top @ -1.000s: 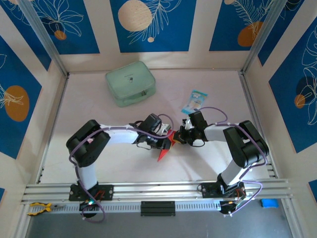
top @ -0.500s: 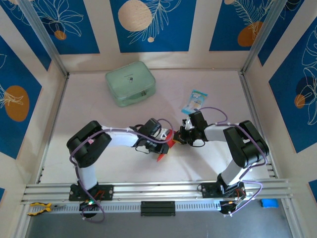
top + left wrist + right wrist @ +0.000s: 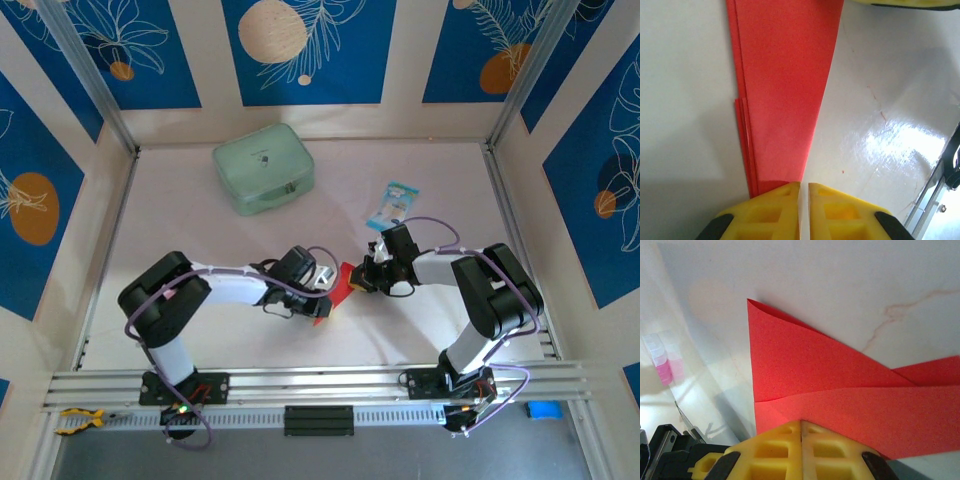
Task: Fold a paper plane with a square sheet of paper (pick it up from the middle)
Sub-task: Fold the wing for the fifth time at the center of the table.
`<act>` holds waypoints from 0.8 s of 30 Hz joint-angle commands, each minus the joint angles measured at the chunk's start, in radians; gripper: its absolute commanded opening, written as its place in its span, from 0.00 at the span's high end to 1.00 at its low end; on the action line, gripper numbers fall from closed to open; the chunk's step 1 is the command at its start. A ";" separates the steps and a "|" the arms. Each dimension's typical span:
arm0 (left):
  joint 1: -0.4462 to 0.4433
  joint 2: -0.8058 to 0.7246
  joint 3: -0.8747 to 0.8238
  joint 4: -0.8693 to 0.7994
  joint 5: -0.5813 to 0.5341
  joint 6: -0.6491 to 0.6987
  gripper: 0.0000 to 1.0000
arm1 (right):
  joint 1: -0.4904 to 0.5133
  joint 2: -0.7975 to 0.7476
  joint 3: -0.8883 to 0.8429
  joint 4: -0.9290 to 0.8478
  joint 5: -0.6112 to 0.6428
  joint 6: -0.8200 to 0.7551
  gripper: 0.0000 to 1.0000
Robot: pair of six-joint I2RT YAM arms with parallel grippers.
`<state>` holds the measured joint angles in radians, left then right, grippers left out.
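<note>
The square sheet of paper [image 3: 338, 288] is folded into a narrow red wedge lying flat at the table's middle, wide end toward the right arm. In the left wrist view the paper [image 3: 785, 75] tapers toward my left gripper [image 3: 804, 185]. That gripper is slightly open, with a narrow gap, and its left finger rests on the pointed end. My right gripper [image 3: 801, 422] is shut, and its tips sit on the wide end of the layered paper [image 3: 815, 375]. In the top view the left gripper [image 3: 322, 302] and right gripper [image 3: 358, 283] face each other across the paper.
A pale green zip pouch [image 3: 263, 168] lies at the back left. A small blue-white packet [image 3: 392, 205] lies just beyond the right arm. An aluminium rail [image 3: 320, 385] runs along the near edge, with yellow-handled pliers [image 3: 80, 420] below it.
The left arm has drawn back to the left and nearer, its gripper sliding along the paper toward the pointed end. The right gripper has not moved.
</note>
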<state>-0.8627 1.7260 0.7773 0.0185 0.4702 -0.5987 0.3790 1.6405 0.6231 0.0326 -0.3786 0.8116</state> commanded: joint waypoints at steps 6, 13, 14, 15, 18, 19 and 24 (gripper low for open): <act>-0.013 -0.069 -0.112 -0.101 0.027 -0.025 0.88 | -0.020 0.002 -0.017 -0.062 0.061 -0.020 0.94; -0.013 -0.119 -0.136 -0.098 0.051 -0.024 0.93 | -0.021 -0.002 -0.016 -0.062 0.060 -0.022 0.94; -0.013 -0.127 -0.136 -0.100 0.048 -0.024 0.95 | -0.021 -0.002 -0.016 -0.062 0.060 -0.021 0.94; -0.013 -0.148 -0.138 -0.104 0.035 -0.024 0.97 | -0.021 -0.002 -0.016 -0.062 0.060 -0.022 0.94; -0.011 -0.241 -0.157 -0.064 0.011 -0.035 0.99 | -0.021 -0.004 -0.016 -0.060 0.057 -0.022 0.94; -0.010 -0.266 -0.153 -0.058 0.003 -0.038 0.99 | -0.021 -0.004 -0.016 -0.059 0.054 -0.023 0.94; 0.006 -0.269 -0.093 -0.015 0.004 -0.044 0.98 | -0.021 -0.004 -0.017 -0.051 0.050 -0.020 0.94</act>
<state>-0.8650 1.4460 0.6464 -0.0227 0.4774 -0.6315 0.3660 1.6390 0.6231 0.0288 -0.3805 0.8078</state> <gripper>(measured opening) 0.050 0.065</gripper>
